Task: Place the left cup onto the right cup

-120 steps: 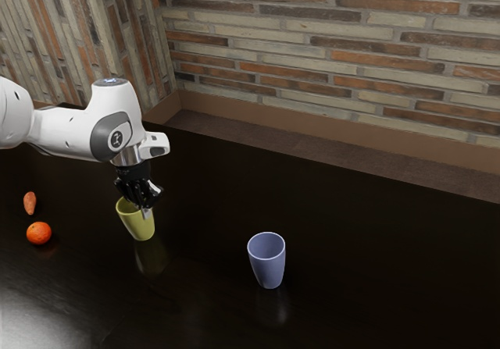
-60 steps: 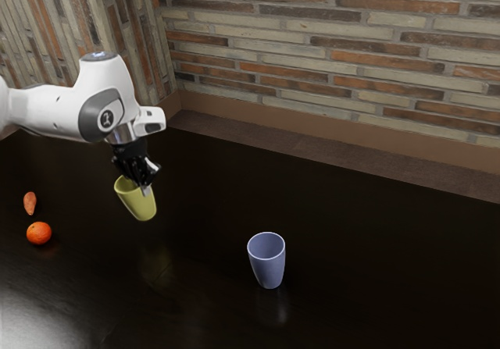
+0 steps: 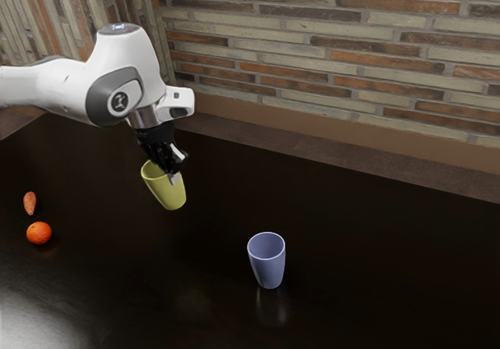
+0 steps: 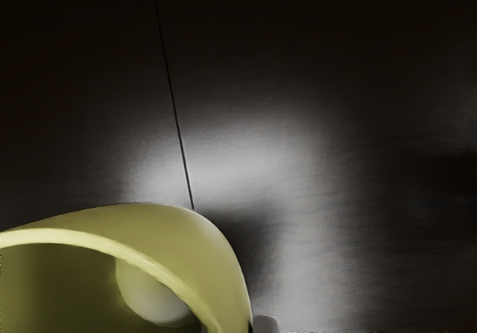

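Observation:
A yellow-green cup hangs tilted well above the dark table, with my gripper shut on its rim. The same cup looms large under my hand in the wrist view, its open mouth and pale inside showing. A lavender cup stands upright on the table, lower and toward the exterior view's right of the held cup, apart from it.
An orange ball and a small reddish piece lie at the exterior view's far left. A brick wall with a brown ledge runs behind the dark table.
My arm has lifted the yellow-green cup off the table and carried it up and toward the exterior view's right, nearer the lavender cup. The lavender cup has not moved.

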Available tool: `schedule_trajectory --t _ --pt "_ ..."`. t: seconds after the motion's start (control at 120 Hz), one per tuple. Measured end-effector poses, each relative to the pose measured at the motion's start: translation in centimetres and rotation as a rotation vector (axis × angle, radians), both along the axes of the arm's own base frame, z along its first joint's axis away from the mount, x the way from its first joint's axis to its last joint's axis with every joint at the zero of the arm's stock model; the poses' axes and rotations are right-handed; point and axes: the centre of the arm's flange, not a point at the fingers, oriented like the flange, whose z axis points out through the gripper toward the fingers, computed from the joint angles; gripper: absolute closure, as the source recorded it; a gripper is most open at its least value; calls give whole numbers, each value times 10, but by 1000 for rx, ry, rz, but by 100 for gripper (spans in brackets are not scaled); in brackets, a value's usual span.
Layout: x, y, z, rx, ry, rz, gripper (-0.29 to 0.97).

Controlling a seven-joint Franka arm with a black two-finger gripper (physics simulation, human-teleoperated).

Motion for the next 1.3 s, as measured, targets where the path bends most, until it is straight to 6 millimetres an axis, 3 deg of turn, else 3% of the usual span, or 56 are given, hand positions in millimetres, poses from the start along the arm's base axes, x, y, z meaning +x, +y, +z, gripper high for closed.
schedule_trajectory --t 0.142,0.375,0.658,0.817,1.3 --pt "-10 -37 13 -1 -3 -72 79" --pt "-18 -75 19 0 7 -145 79" --pt "-20 -138 29 -1 -13 -259 79" --pt "-27 -170 25 2 -7 -317 79" --pt "-34 -227 13 -5 9 -413 79"
